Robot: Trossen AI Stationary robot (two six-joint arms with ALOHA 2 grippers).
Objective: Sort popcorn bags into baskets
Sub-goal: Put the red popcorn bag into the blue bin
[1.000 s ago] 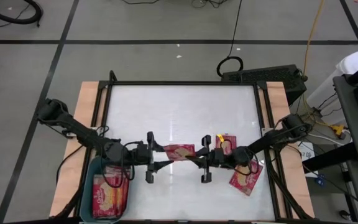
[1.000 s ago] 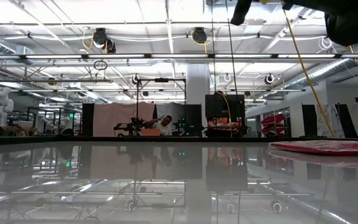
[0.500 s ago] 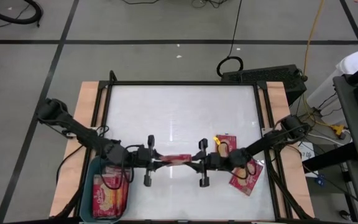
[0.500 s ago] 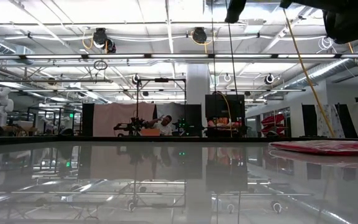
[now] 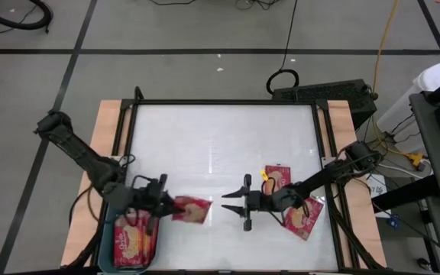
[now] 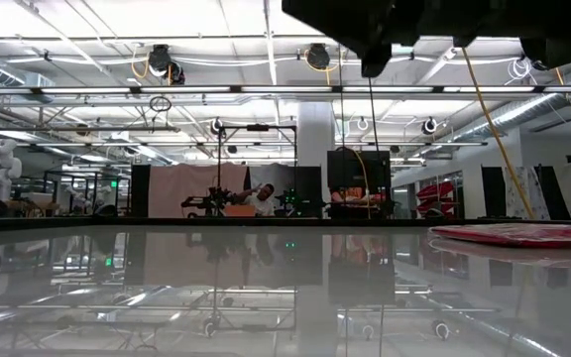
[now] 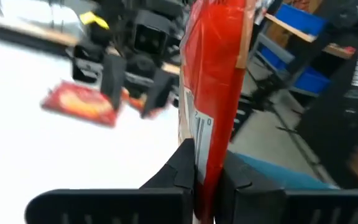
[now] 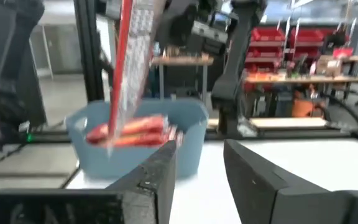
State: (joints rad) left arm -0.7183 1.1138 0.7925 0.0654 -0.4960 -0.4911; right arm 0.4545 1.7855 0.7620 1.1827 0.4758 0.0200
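Observation:
My left gripper (image 5: 173,206) is shut on a red popcorn bag (image 5: 193,210) beside the teal-blue basket (image 5: 111,221) at the table's near left. The basket holds several red bags (image 5: 134,241). My right gripper (image 5: 228,202) is open and empty at the near middle, pointing at the held bag. In the right wrist view (image 8: 197,155) its fingers frame the basket (image 8: 185,134) and the held bag (image 8: 129,50). Two more bags (image 5: 277,177) (image 5: 302,216) lie flat on the table at the right. My left gripper pinches the bag between its two fingers at one edge (image 7: 205,155). The fingers (image 7: 184,165) come level from the table's left. The bag sticks out past the fingertips toward the table's right, edge-on in the wrist view, lifted clear of the table.
The white table top (image 5: 220,145) is bare across its far half. A black frame (image 5: 128,137) runs along the table's sides. In the low view a bag (image 6: 523,234) lies at the right and a dark arm (image 6: 365,30) hangs at the top.
Both grippers held the bag between them at the near middle. My right gripper has let go and sunk a little. My left gripper has carried the bag toward the table's left and near edge, up to the basket.

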